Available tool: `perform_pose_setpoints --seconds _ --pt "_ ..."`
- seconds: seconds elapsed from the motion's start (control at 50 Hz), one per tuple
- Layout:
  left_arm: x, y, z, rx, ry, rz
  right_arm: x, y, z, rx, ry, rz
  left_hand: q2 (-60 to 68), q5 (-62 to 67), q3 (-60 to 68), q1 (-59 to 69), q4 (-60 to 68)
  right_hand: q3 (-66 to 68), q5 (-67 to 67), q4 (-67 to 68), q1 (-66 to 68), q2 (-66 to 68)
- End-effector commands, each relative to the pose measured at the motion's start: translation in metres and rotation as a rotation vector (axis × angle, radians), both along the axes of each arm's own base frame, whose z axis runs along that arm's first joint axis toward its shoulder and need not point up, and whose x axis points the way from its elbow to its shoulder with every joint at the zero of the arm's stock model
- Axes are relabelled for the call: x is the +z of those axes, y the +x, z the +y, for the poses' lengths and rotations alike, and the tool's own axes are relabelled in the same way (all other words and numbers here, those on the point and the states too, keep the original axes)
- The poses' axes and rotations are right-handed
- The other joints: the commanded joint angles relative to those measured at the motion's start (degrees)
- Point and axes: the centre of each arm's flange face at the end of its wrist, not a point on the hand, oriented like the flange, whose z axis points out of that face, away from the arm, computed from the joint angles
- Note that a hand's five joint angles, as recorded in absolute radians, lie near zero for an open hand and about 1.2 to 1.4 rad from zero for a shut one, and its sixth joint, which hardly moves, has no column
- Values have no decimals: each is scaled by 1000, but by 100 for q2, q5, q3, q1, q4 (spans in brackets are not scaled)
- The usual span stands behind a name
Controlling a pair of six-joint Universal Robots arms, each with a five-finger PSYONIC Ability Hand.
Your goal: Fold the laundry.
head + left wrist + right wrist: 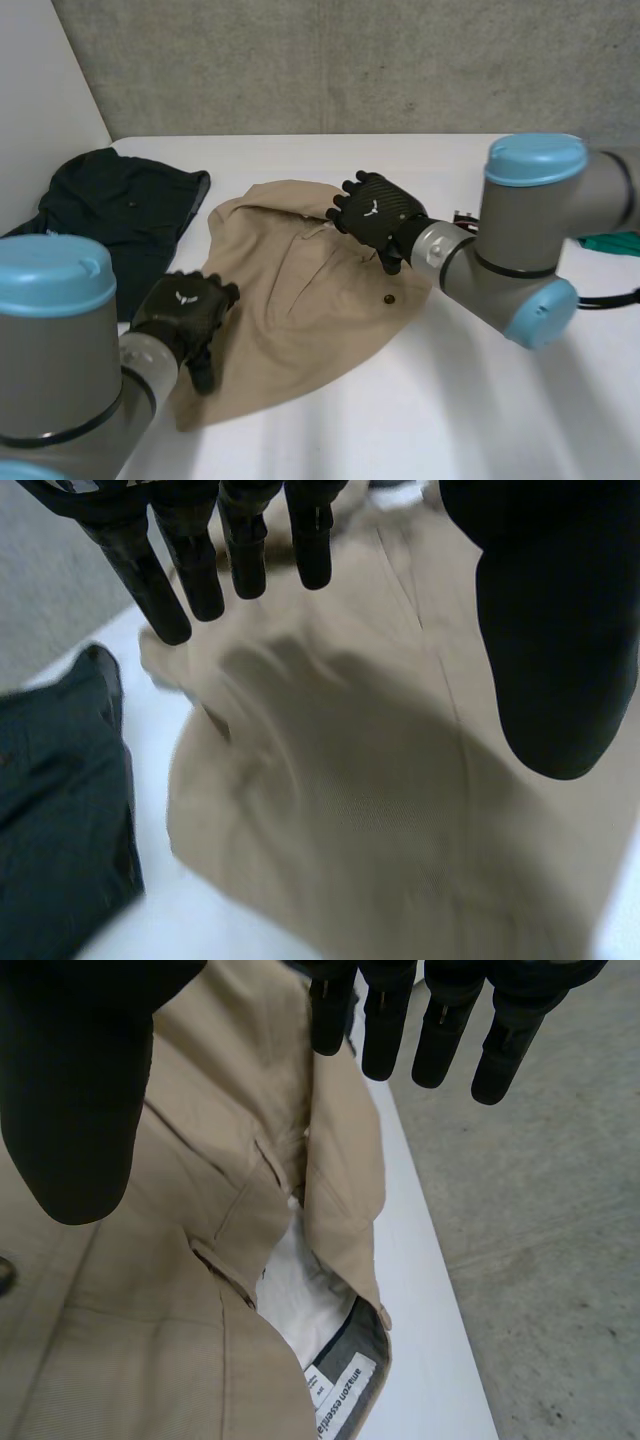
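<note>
Bench: a white bench point(470, 400) in front of a grey concrete wall point(350, 60); it carries two garments.
Tan garment: khaki trousers or shorts point(310, 320) lie rumpled in the middle of the bench, spread from the near left towards the far centre. The far edge is folded over on itself, and a small dark button point(389, 299) shows on the side towards the right arm.
Left hand: the left hand point(185, 312) is over the near left part of the tan garment, close to its edge. In the left wrist view its fingers point(150, 580) are straight and the thumb stands well apart from them. It is spread wide and has nothing in its hold, with tan cloth point(380, 810) below the palm. Whether it touches the cloth cannot be told.
Right hand: the right hand point(375, 215) is over the far part of the tan garment, at the folded edge. In the right wrist view the fingers point(385, 1020) are straight and the thumb is set apart, with nothing held.
Waistband: under the right hand the garment point(130, 1350) gapes open, showing a white lining point(300, 1295) and a printed label point(335, 1395).
Dark garment: a dark green-black piece point(120, 210) lies at the far left of the bench. It sits just beside the tan garment, and the left wrist view also shows it point(50, 820).
Green item: a bit of green point(612, 243) shows behind the right arm; what it is cannot be told.
</note>
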Motion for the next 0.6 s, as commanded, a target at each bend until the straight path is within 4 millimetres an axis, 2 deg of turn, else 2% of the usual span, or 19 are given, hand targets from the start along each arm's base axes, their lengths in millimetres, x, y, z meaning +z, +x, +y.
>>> perform_pose_setpoints --seconds 0.02,0.1,0.2,0.26,0.3,0.38,0.44,0.54,0.6 --pt "-21 10 3 18 23 -19 -29 8 -27 -43 -22 130 150 236 145 108 194 473 436 492 561 522" --pt "-30 13 -6 37 23 -21 -43 1 -39 -98 -26 226 269 355 264 226 313 473 436 492 561 522" --pt "-31 15 -12 46 9 -24 -52 -4 -48 -138 -32 268 252 338 247 209 296 824 786 843 912 873" --pt "-30 14 -13 42 1 -26 -52 -5 -51 -154 -17 256 235 322 230 193 279 3106 3068 3125 3193 3155" --pt "-28 13 -12 35 -6 -22 -46 -7 -51 -173 -5 234 168 254 163 125 212 6093 6056 6112 6181 6142" --pt "-24 12 -12 27 -23 -23 -35 -15 -42 -221 79 194 134 220 129 92 178 6111 6073 6130 6198 6159" --pt "-23 12 -12 20 -34 -32 -27 -33 -30 -267 166 189 84 170 79 41 128 6111 6073 6130 6198 6159" --pt "-22 10 -12 4 -42 -42 -21 -72 1 -313 303 324 16 103 11 -26 60 6111 6073 6130 6198 6159" --pt "-22 9 -11 -2 -45 -45 -13 -86 12 -340 349 346 16 103 11 -26 60 6111 6073 6130 6198 6159"
